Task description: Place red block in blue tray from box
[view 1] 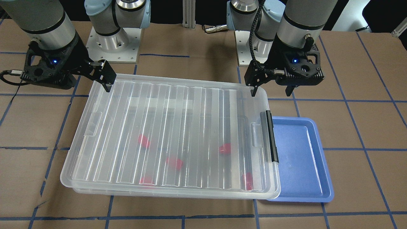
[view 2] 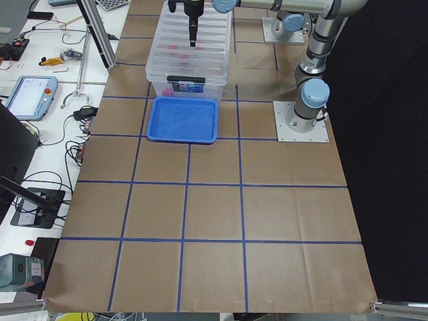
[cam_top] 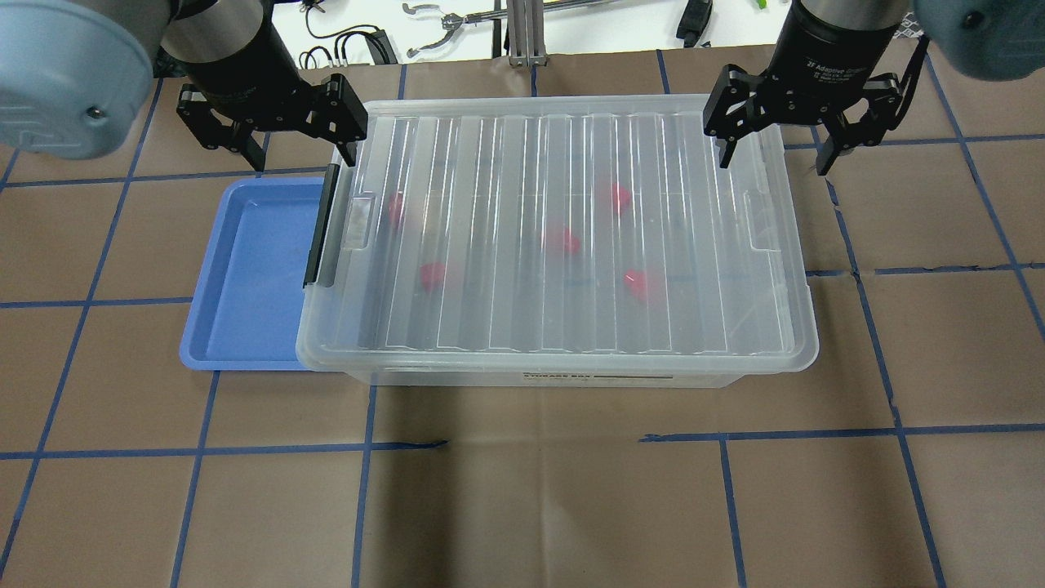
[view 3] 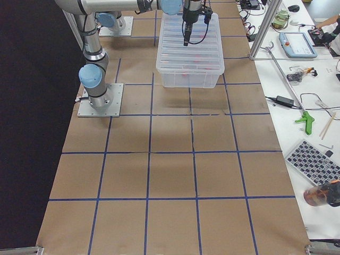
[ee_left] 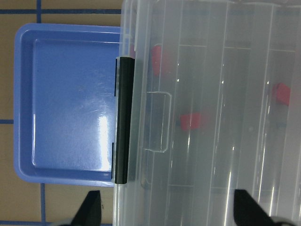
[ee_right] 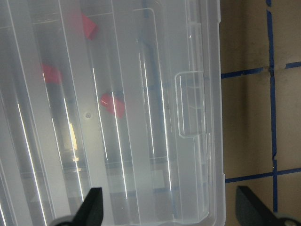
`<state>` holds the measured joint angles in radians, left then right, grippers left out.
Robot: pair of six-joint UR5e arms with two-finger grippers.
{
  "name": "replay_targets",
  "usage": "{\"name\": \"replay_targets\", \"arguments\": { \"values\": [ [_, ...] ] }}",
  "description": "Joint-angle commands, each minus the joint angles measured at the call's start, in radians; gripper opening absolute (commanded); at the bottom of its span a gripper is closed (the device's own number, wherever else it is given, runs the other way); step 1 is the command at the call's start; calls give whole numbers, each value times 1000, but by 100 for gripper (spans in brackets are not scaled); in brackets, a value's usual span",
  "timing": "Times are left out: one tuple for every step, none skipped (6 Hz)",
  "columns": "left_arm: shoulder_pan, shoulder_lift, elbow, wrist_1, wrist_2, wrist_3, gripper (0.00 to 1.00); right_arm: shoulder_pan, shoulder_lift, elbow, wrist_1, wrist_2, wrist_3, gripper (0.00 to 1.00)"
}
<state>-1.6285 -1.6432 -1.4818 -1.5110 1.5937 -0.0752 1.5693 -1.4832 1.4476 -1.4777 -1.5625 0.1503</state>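
The box (cam_top: 506, 163) is a clear bin with its ribbed lid on and a black latch bar (cam_top: 320, 229) at its end on my left. Several red blocks (cam_top: 561, 240) lie inside it, blurred through the lid. The blue tray (cam_top: 245, 269) is empty and sits against the latch end, partly under the box's rim. My left gripper (cam_top: 298, 151) is open and empty above the box's far left corner, one finger over the lid and one outside it. My right gripper (cam_top: 774, 155) is open and empty above the far right corner.
The table is covered in brown paper with a blue tape grid (cam_top: 522, 441). The two arm bases (view 1: 113, 41) stand behind the box. Cables and tools (cam_top: 457, 20) lie beyond the table's far edge. A bench with gear (view 3: 303, 64) runs along one side.
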Motion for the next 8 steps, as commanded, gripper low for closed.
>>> {"name": "replay_targets", "arguments": {
  "values": [
    [-1, 0, 0, 0, 0, 0, 98, 0, 1, -4, -10, 15, 0, 100],
    [1, 0, 0, 0, 0, 0, 98, 1, 0, -1, -10, 18, 5, 100],
    [1, 0, 0, -2, 0, 0, 98, 0, 3, 0, -10, 16, 11, 100],
    [1, 2, 0, -2, 2, 0, 98, 0, 4, 8, -10, 15, 9, 100],
    [1, 3, 0, -2, 0, 0, 98, -3, 12, 10, -16, 4, -4, 100],
    [1, 6, 2, -2, -1, 0, 98, -17, 20, 14, -18, -1, -20, 100],
    [1, 8, 2, -2, -1, 0, 98, -40, 49, 20, -60, -4, -43, 100],
    [-1, 5, 6, -2, 2, -2, 98, -79, 64, 57, -119, -30, -107, 100]
  ]
}}
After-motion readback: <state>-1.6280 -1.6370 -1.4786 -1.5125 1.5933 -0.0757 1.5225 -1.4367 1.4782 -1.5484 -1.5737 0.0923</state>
